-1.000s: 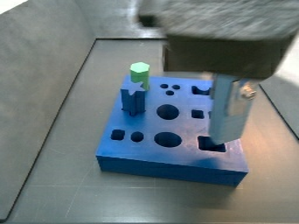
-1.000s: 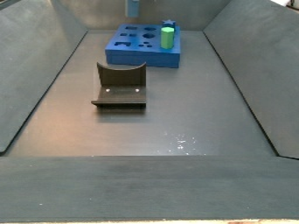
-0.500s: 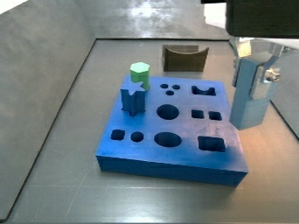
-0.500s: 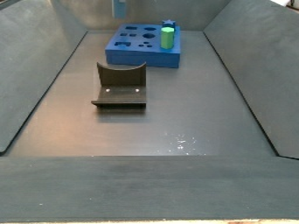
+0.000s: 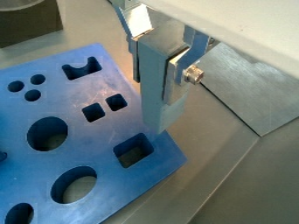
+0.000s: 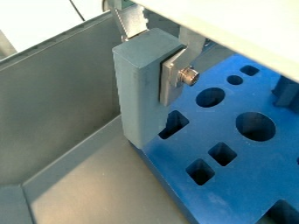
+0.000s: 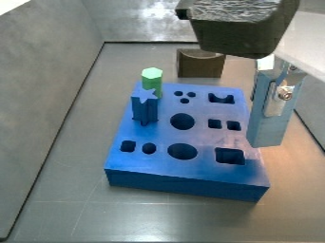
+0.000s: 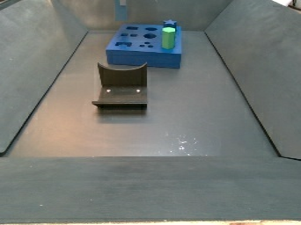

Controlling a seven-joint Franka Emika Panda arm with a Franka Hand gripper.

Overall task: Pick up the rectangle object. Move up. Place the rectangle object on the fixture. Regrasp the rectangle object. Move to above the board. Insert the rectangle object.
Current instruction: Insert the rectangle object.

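My gripper [image 7: 269, 87] is shut on the rectangle object [image 7: 267, 106], a pale grey-blue long block held upright. It hangs at the right edge of the bright blue board [image 7: 162, 163], above and beside the rectangular cutout [image 5: 132, 154]. In both wrist views the silver fingers [image 5: 177, 70] clamp the block [image 5: 156, 87] near its upper part, and its lower end sits by the board's edge [image 5: 70, 162]. The block [image 6: 138, 83] and board [image 6: 239, 166] show there too. The dark brown fixture [image 8: 120, 88] [image 7: 200, 63] stands apart from the board [image 8: 147, 54]; it also shows behind the board.
A green hexagonal peg [image 7: 151, 78] and a dark blue star peg [image 7: 143, 104] stand in the board's left side. Grey sloped walls [image 8: 35, 79] enclose the floor on both sides. The green peg [image 8: 170, 37] shows on the board in a side view.
The gripper with the block has moved from over the board's rectangular cutout to the right, to the board's right edge, and has since settled slightly lower.
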